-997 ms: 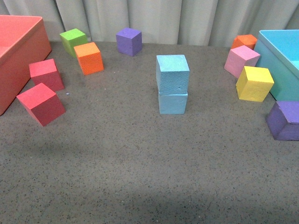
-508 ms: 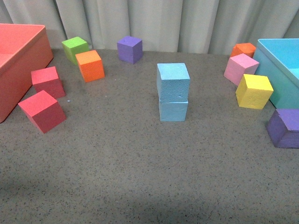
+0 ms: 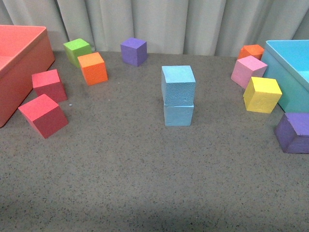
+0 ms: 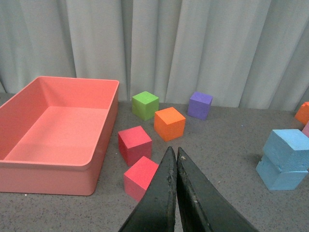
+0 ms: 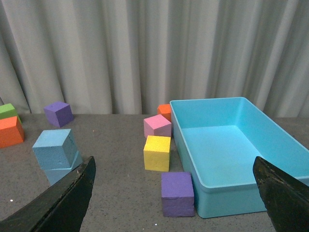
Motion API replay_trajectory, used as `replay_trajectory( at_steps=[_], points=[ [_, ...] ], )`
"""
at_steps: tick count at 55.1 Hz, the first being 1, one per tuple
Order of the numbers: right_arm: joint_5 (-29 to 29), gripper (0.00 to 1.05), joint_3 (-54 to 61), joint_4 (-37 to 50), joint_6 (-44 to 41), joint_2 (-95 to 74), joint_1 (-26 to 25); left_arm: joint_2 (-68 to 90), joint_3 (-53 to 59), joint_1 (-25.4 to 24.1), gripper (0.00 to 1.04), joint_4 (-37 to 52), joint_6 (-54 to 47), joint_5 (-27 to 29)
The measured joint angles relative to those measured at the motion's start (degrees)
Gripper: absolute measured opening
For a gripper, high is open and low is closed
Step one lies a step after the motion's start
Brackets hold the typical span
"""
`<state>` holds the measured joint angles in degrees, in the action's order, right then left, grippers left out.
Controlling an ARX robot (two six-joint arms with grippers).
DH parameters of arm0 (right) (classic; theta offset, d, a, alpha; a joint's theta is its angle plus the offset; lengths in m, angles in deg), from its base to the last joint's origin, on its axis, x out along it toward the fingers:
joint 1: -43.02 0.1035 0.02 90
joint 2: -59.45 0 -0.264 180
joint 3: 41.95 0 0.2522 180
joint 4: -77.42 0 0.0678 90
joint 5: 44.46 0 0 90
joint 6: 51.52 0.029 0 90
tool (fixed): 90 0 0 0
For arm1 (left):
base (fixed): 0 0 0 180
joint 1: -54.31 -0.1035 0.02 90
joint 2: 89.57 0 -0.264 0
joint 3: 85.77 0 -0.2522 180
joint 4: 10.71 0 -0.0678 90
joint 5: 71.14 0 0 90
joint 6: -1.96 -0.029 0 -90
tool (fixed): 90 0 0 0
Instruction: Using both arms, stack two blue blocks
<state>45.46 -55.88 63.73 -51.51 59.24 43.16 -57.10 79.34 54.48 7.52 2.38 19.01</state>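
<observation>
We've got the red bin (image 3: 19, 63) far left of the blue blocks (image 3: 178, 95), which sit stacked mid-table, top one twisted a bit. Left gripper (image 4: 174, 155) is pinched closed, empty; right gripper (image 5: 174, 179) gapes wide, probably empty too.

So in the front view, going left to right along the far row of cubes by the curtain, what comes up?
Green cube → orange cube → purple cube → second orange cube → pink cube.
</observation>
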Motion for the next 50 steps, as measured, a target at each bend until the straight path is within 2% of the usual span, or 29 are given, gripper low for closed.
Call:
replay_trajectory(
  at_steps=[29,30,50],
  points=[
    [0.02,0.95,0.00,0.00,0.00,0.00,0.00,-14.19,0.04,0.00,0.04,-13.46,0.00,0.00],
    [0.00,0.95,0.00,0.00,0.00,0.00,0.00,-16.50,0.04,0.00,0.04,-15.78,0.00,0.00],
    [0.00,0.95,0.00,0.00,0.00,0.00,0.00,-21.79,0.04,0.00,0.04,-21.09,0.00,0.00]
  ],
)
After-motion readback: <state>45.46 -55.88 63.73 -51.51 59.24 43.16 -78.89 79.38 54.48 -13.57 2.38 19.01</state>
